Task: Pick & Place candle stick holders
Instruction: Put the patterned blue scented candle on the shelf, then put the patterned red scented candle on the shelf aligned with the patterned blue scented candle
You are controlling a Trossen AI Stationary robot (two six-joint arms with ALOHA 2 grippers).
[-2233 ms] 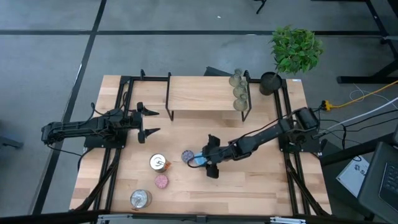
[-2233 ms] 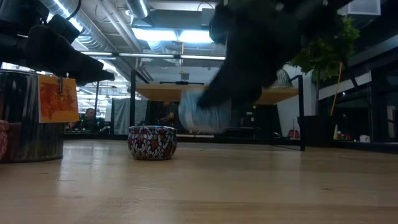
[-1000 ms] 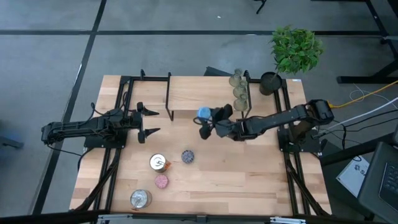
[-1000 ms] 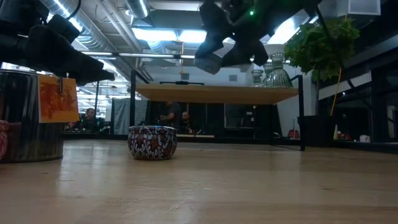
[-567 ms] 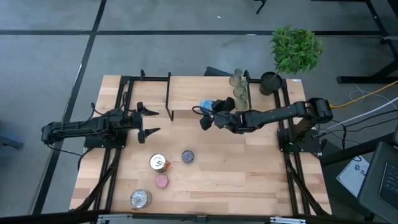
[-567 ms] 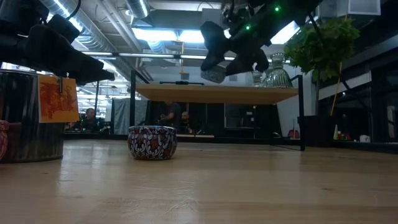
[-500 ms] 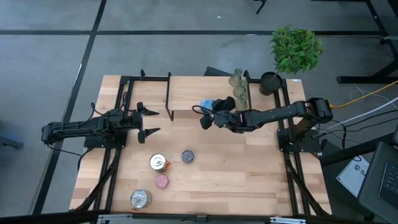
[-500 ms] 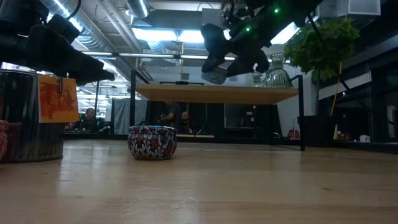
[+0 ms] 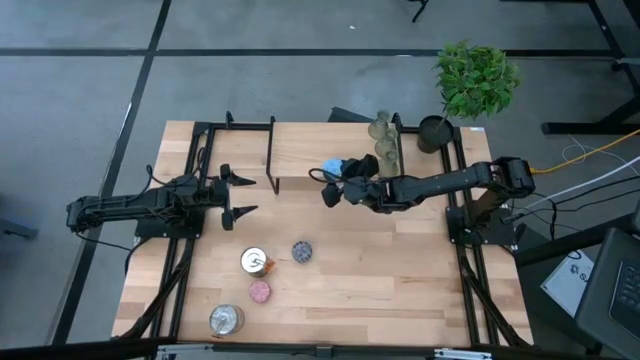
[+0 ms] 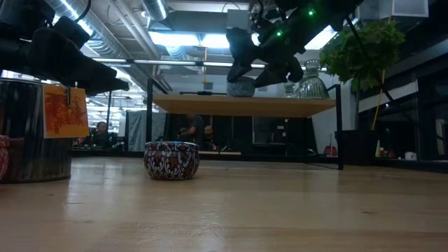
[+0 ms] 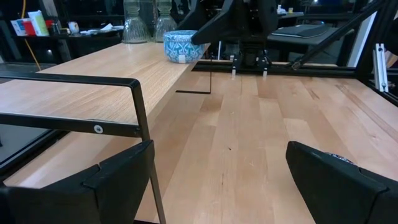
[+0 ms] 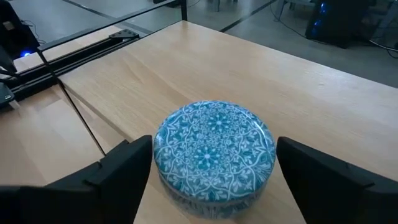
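Note:
A blue patterned holder [image 12: 214, 152] sits on the near edge of the raised wooden shelf [image 9: 320, 150], its flat patterned face up. My right gripper [image 9: 334, 180] is shut on it. Three pale green glass holders [image 9: 385, 148] stand in a row at the shelf's right end. On the table lie a purple-speckled holder [image 9: 301, 251], a pink one [image 9: 260, 291] and two silvery ones [image 9: 255, 261] [image 9: 226, 319]. My left gripper [image 9: 252, 195] waits open at the table's left. My right gripper has the blue holder between its two fingers [image 12: 124, 168], one on each side of its round wall [image 12: 163, 171]. The fingers come about level from the table's right side. The holder stands level with its underside on the shelf [image 10: 241, 88].
A black plant pot [image 9: 436, 132] with a green plant stands at the far right corner. The shelf's black metal legs [image 9: 272, 160] stand on the table. Bare shelf top lies left of the blue holder. In the low view people show in the room behind.
My right gripper has carried the blue holder toward the table's far edge and over the shelf. It has then gone down a little, so that the holder, tilted and clear before, now stands level on the shelf.

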